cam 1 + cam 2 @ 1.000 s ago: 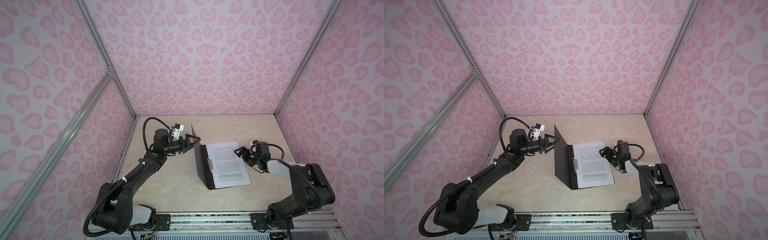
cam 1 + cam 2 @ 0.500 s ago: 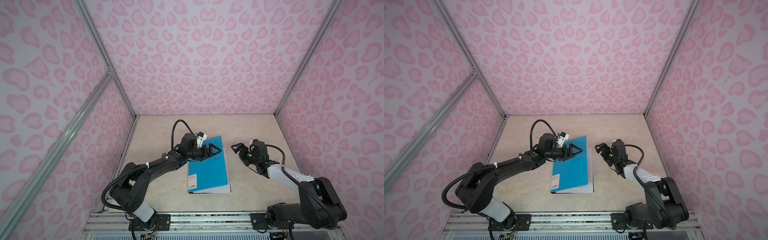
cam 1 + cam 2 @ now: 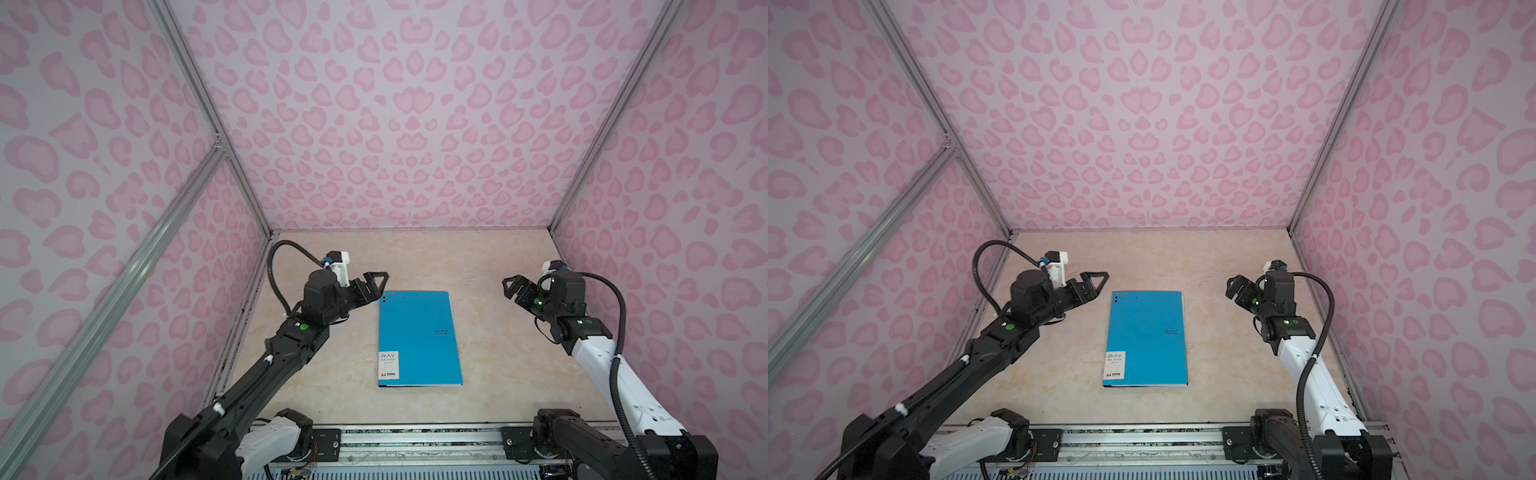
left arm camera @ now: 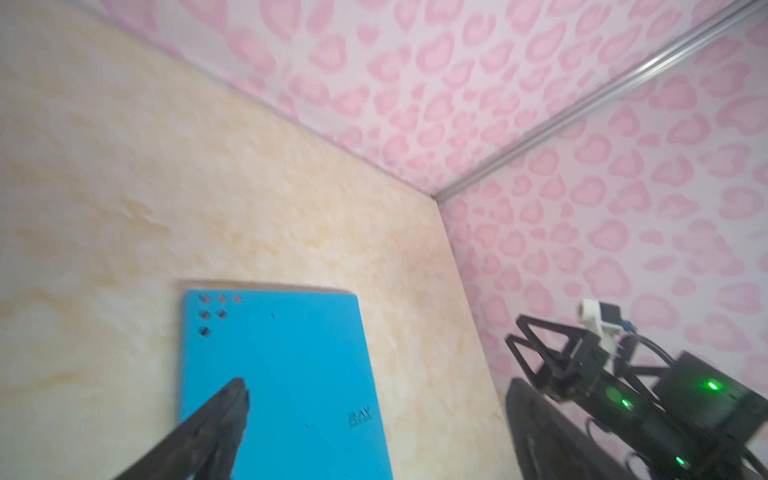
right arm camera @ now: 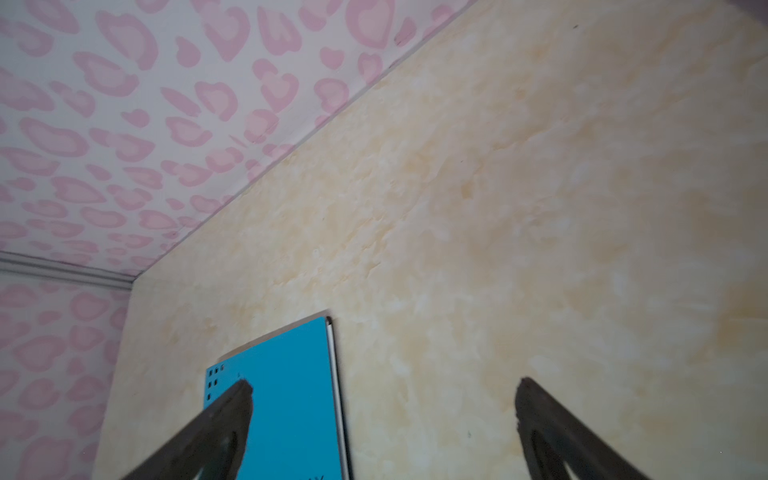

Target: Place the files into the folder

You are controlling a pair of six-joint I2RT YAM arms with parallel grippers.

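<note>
Reaching in from the front left corner of the bench [image 3: 498, 257], the left arm [image 3: 291, 349] lies low and long, its black forearm climbing to a wrist turned toward the middle. The left gripper [image 3: 379, 286] ends just beside the back left corner of the folder [image 3: 417, 336], jaws spread wide and empty. The right arm [image 3: 598, 357] rises on its white link from the front right corner and bends inward at the wrist. The right gripper [image 3: 512, 286] hangs near the right edge of the bench, well apart from the folder, jaws also wide with nothing between them.

The folder lies closed and flat at mid-bench, blue cover up, long sides running front to back. Both top views show the white label [image 3: 1115, 365] at its front left corner and the dark dots [image 3: 1119, 296] at its back left corner.

The left wrist view looks across the folder to the right arm, where green lights [image 4: 712, 385] glow. The right wrist view shows most plainly a thin pale strip along the folder's right long edge, the files [image 5: 331, 374], which show only as that strip.

The bench top is beige and marbled. Walls [image 3: 395, 124] papered in pink spots close it on three sides, with aluminium bars [image 3: 208, 124] at the corners. A metal rail [image 3: 415, 440] along the front edge carries both arm bases.
</note>
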